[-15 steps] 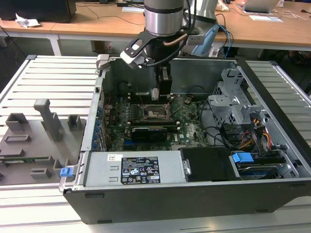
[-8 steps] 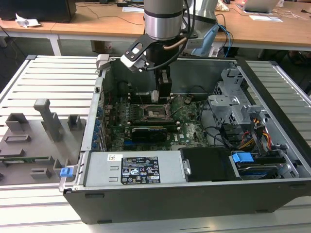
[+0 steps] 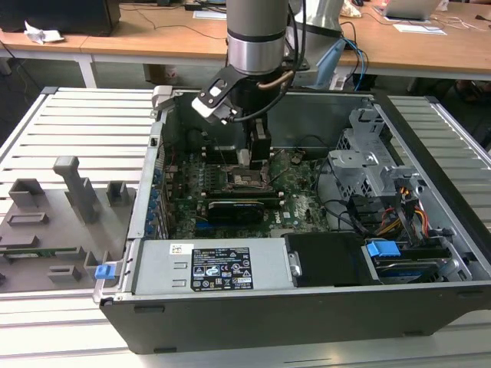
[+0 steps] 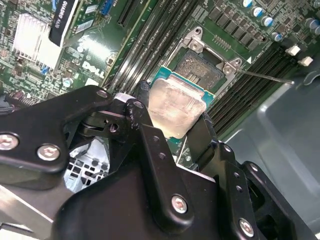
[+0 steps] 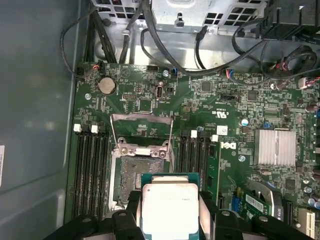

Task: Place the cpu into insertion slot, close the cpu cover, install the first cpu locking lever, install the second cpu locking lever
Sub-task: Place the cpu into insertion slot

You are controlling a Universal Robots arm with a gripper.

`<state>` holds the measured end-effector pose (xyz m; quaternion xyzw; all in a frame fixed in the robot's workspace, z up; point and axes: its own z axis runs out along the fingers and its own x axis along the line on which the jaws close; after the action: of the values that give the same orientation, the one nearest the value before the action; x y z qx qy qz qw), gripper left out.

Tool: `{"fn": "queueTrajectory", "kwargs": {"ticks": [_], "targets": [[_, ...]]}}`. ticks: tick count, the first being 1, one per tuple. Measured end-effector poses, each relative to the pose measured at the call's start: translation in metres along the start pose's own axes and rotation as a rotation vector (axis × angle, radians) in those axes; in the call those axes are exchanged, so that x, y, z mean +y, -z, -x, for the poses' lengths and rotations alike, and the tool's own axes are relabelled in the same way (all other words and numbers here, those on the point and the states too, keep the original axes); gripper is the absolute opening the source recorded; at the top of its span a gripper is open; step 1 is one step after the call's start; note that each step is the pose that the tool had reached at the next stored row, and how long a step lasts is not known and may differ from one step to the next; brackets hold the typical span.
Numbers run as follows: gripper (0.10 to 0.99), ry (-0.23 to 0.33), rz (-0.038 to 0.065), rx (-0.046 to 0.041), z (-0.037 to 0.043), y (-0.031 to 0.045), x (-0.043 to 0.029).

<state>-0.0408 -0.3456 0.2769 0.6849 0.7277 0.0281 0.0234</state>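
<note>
The arm [image 3: 257, 38] runs off the exterior view at twelve o'clock, and its gripper [image 3: 255, 161] stands before part of the insertion slot [image 3: 232, 181]; what it holds is too small to tell there. In the first wrist view the cpu [image 5: 169, 207] covers part of the slot and is cut by the picture's edge; in the second wrist view the gripper's black links hide one corner.

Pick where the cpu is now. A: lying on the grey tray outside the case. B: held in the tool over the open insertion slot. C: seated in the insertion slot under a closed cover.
B: in the first wrist view the tool grips the cpu above the uncovered insertion slot.
</note>
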Motion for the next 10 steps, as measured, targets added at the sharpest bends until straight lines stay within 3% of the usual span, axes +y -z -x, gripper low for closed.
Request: {"fn": "queueTrajectory", "kwargs": {"ticks": [4, 10], "targets": [[0.541, -0.018, 0.000, -0.0011, -0.0078, -0.0217, -0.0011], [0.541, -0.029, 0.000, -0.0020, -0.0178, -0.0383, -0.0018]]}}
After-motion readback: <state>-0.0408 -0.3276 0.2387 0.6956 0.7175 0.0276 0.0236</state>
